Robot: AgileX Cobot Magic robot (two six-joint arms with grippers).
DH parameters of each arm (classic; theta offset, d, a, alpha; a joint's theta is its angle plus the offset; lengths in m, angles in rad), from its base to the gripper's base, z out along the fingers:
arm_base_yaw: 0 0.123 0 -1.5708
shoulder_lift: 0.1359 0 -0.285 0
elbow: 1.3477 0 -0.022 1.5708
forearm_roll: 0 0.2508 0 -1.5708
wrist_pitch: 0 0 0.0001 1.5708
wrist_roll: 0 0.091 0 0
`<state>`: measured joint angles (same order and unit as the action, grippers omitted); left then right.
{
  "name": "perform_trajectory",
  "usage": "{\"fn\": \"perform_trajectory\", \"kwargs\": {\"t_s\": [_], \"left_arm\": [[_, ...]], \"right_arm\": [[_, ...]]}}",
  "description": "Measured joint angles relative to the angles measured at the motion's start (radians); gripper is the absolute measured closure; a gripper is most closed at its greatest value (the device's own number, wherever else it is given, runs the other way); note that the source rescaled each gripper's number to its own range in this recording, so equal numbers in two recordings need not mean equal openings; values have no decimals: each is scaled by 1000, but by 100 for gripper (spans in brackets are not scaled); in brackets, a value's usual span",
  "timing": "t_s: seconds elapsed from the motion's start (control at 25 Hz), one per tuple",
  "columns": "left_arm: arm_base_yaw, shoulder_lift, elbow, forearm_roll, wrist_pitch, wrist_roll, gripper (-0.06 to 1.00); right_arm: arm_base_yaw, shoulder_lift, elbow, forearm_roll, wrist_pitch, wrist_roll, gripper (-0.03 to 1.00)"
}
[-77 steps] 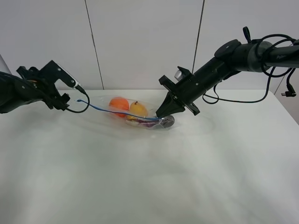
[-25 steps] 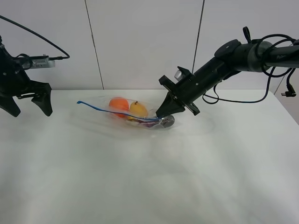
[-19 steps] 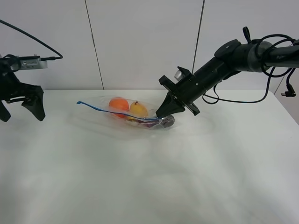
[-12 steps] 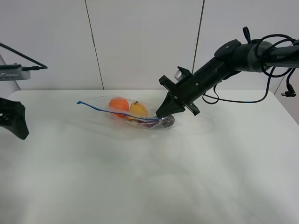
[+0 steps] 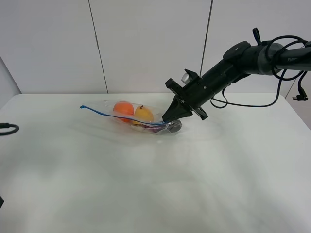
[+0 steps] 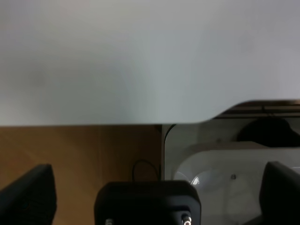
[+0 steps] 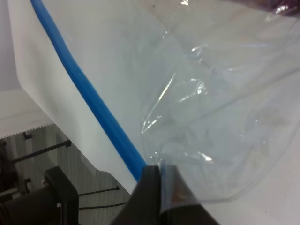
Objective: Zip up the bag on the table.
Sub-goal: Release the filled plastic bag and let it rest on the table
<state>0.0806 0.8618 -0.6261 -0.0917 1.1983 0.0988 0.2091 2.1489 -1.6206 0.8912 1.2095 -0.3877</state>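
We see the bag [image 5: 138, 118] lying on the white counter [image 5: 160, 179] toward its far side, a little left of the middle in the high view, with its blue zipper strip [image 5: 116, 116] running from a raised left tip down toward the right corner. Through the clear plastic we make out an orange fruit [image 5: 123, 108], a yellow pear [image 5: 144, 114] just beside it on the right, and a dark item [image 5: 154, 128] lying low in front of them, all touching or nearly touching one another. The right gripper [image 5: 169, 122] reaches down from the upper right on its black arm and meets the bag at its right-hand end; in the right wrist view its jaws are pinched together on the plastic right at the end of the blue strip [image 7: 89, 96], with the crinkled clear film [image 7: 211, 126] spreading away from the grip. We find the left gripper [image 6: 154, 187] well apart from the bag, off the left edge of the counter: the left wrist view shows its two dark fingertips [image 6: 28, 197] standing wide apart with nothing between them, looking past the counter's edge [image 6: 93, 123] at a wooden surface and pale equipment below. In the high view only a loop of black cable [image 5: 7, 129] shows at the far left edge.
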Motion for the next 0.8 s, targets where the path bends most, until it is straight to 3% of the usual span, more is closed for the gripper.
{"fn": "perform_trajectory", "kwargs": {"t_s": [0.36, 0.64, 0.8], "left_arm": [[-1, -292, 44, 0, -34, -9, -5], [-107, -541, 44, 0, -32, -10, -5], [-109, -656, 44, 0, -32, -10, -5]], "right_arm": [[0, 0, 0, 0, 0, 0, 97], [0, 0, 0, 0, 0, 0, 97], [0, 0, 0, 0, 0, 0, 97]]}}
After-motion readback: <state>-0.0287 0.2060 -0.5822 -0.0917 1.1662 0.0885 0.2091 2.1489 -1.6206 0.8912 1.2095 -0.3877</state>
